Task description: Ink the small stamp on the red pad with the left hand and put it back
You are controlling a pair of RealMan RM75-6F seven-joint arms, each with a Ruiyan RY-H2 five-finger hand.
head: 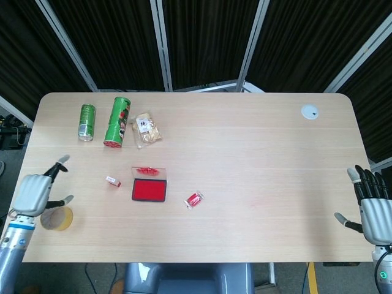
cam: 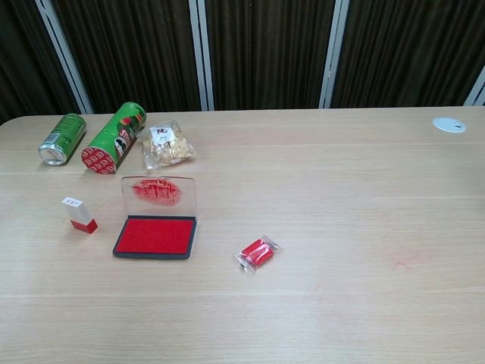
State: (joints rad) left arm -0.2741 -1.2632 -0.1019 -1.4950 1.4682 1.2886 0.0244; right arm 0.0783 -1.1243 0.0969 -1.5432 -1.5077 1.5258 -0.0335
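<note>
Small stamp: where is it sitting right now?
The small stamp stands on the table just left of the open red pad in the chest view, untouched; the left hand is further left in the head view.

A long, pale wood-grain table with rounded corners fills the scene. Behind it, from 10 to 2 o'clock, hang black pleated curtains framed by slanted grey metal struts — even light, soft shadows. At 2 o'clock sits a round white cable grommet.

We see the small white-and-red stamp just left of the open red ink pad; the red wrapped sweet lies right; perhaps a tape roll sits under our left hand.
</note>
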